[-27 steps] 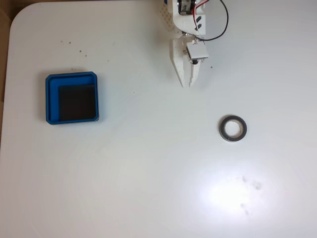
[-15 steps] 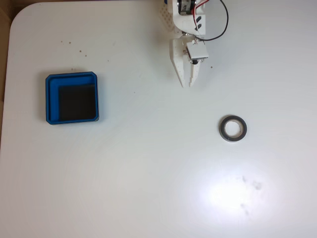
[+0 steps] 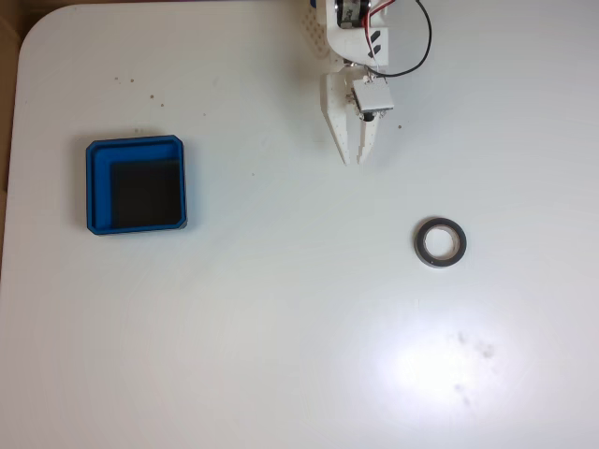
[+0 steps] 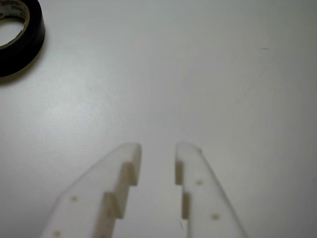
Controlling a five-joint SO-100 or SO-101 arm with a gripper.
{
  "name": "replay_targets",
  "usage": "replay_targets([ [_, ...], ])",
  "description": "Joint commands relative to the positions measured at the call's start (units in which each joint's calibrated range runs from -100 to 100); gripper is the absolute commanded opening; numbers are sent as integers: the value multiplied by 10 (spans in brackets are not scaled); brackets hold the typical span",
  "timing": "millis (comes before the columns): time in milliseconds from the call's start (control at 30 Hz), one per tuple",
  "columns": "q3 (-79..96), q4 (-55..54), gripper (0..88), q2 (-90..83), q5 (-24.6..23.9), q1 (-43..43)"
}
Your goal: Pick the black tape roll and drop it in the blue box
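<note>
White table (image 3: pixel 281 355) is seen throughout. Fingers (image 4: pixel 130 168) are parted slightly, empty; the black tape roll (image 3: pixel 440 242) lies at four o'clock from the gripper (image 3: pixel 353 154), the blue box (image 3: pixel 136 184) well apart at nine. An off-centre descent could nudge the roll away.

Looks like somebody's hobby bench or desk setup rather than a proper lab. A plain white table (image 3: pixel 281 355) with a rounded corner is filling nearly the whole fixed view, and it's picking up a few dark specks near the top left and smudges at the lower right. A strip of brown floor or board (image 3: pixel 7 56) is peeking out at the left edge. The arm (image 3: pixel 360 56) at the top centre is looking 3D-printed, white plastic with loose red and black wires (image 3: pixel 426 42) hanging out.
</note>
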Motion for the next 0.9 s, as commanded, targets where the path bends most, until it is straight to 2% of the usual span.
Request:
replay_targets([
  [0, 7, -7, 5, -4, 2, -4],
  [200, 8, -3, 5, -4, 3, -22],
  [433, 7, -4, 5, -4, -2, -245],
  [567, -2, -4, 5, 10, -3, -264],
  [667, -46, -5, 5, 89, -4, -262],
  [867, -270, -4, 5, 393, -4, -269],
])
